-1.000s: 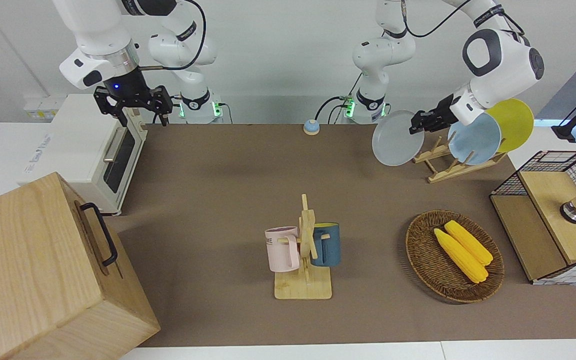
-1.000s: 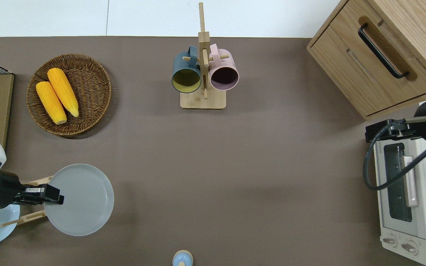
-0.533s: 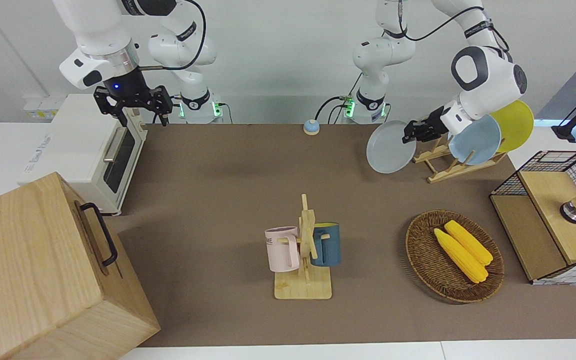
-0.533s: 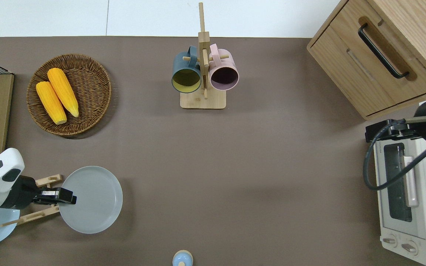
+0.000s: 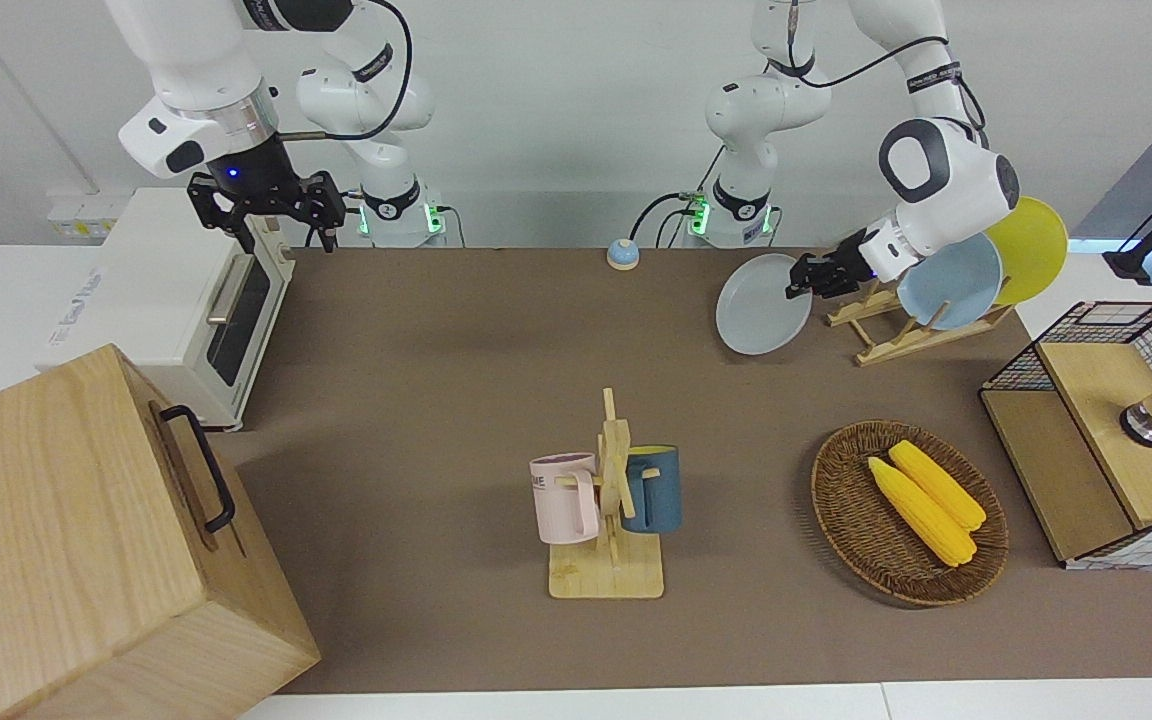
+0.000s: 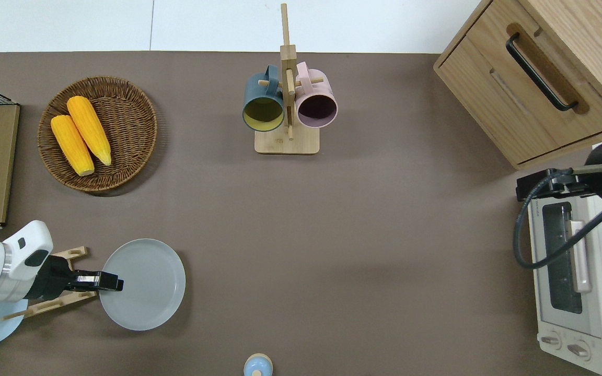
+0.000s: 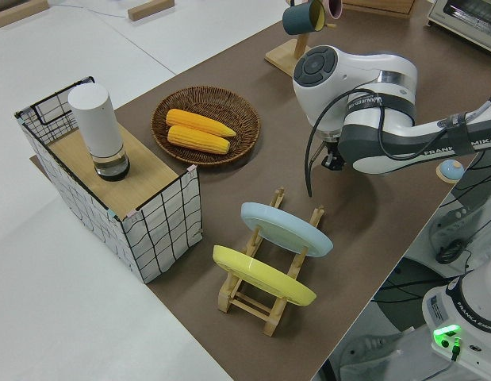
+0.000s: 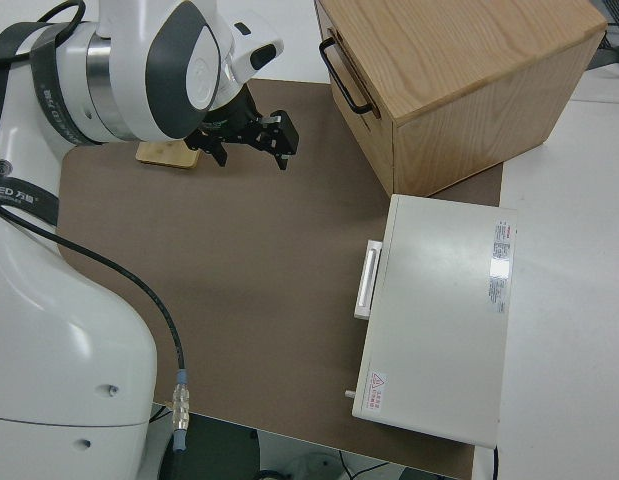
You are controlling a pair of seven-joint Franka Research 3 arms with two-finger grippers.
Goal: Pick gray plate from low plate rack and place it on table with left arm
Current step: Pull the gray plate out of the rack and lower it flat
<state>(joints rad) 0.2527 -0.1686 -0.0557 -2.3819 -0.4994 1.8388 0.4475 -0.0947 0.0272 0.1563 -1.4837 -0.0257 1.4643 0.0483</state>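
My left gripper [image 5: 802, 277] [image 6: 111, 282] is shut on the rim of the gray plate [image 5: 756, 310] [image 6: 147, 284]. It holds the plate tilted, a little above the brown table [image 5: 456, 400]. The plate is over the table just beside the low plate rack [image 5: 891, 335] [image 6: 68, 255], toward the right arm's end. The rack still holds a light blue plate [image 5: 954, 280] [image 7: 285, 228] and a yellow plate [image 5: 1034, 232] [image 7: 261, 274]. In the left side view the arm hides the gray plate. My right arm is parked, its gripper [image 5: 279, 218] open.
A wicker basket [image 5: 851, 520] with two corn cobs lies farther from the robots than the rack. A mug stand [image 5: 611, 500] with two mugs stands mid-table. A small blue bell [image 5: 622, 254], a wire-frame box [image 5: 1096, 430], a toaster oven [image 5: 186, 300] and a wooden cabinet [image 5: 86, 540] line the edges.
My left gripper has carried the gray plate away from the rack toward the table's middle and lower down. The plate lies flatter than before. The right arm has not moved.
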